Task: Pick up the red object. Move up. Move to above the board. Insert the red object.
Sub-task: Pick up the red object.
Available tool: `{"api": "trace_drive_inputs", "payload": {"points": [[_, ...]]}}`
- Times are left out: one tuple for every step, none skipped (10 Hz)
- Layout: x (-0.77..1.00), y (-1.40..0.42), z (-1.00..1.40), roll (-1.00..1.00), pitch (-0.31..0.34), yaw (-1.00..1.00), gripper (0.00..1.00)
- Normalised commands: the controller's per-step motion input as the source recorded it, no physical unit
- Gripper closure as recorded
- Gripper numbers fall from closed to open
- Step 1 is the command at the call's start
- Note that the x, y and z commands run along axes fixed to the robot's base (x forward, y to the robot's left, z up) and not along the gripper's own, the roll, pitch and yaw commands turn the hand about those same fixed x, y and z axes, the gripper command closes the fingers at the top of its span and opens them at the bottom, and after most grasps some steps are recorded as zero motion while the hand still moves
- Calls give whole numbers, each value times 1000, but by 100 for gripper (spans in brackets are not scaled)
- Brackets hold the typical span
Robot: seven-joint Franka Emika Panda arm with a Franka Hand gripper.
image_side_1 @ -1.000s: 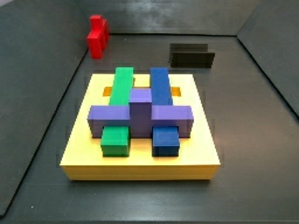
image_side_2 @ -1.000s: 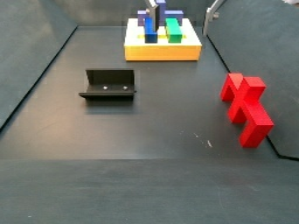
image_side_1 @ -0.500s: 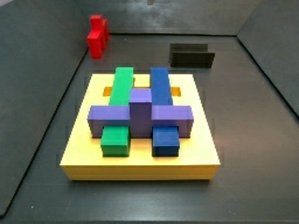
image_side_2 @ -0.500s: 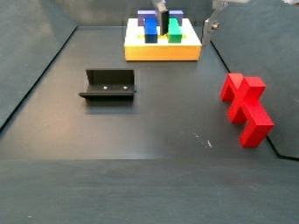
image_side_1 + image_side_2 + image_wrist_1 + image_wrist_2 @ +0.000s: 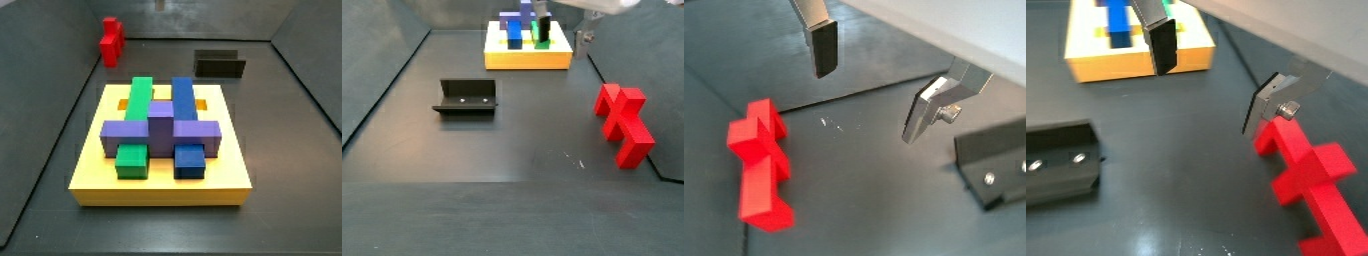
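The red object (image 5: 623,122) stands upright on the dark floor near the right wall, also seen in a side view as the red object (image 5: 110,40) at the far back. Both wrist views show it off to one side of the fingers: red object (image 5: 758,165), red object (image 5: 1313,185). My gripper (image 5: 564,30) hangs open in the air between the board (image 5: 529,60) and the red object, with nothing between its fingers (image 5: 822,45). One fingertip (image 5: 1264,100) stands well clear of the red object's end. The yellow board (image 5: 94,175) carries purple, green and blue blocks.
The fixture (image 5: 466,97) stands on the floor left of the middle, and shows as the fixture (image 5: 221,65) behind the board and the fixture (image 5: 998,165) in a wrist view. Dark walls close the floor on each side.
My gripper has turned but otherwise hardly moved. The red object, the board and the fixture have not moved.
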Motion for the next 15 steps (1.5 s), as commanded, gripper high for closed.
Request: {"api": "trace_drive_inputs", "payload": {"points": [[-354, 114, -131, 0, 0, -849, 0], [-409, 131, -149, 0, 0, -820, 0], [-457, 146, -183, 0, 0, -794, 0], [-583, 191, -186, 0, -44, -706, 0], [-597, 183, -163, 0, -66, -711, 0], [-594, 177, -169, 0, -66, -714, 0], [-657, 234, -143, 0, -101, -629, 0], [-697, 291, -126, -11, -153, -509, 0], [-706, 383, -180, -20, -179, -411, 0], [-643, 446, -309, -81, -210, -320, 0], [-497, 426, -449, -167, -269, -214, 0], [-346, 151, -449, -109, -254, -91, 0], [-77, 0, -211, 0, -67, -117, 0], [0, -20, -94, 51, 0, -114, 0], [200, 0, -151, 86, 106, -23, 0]]}}
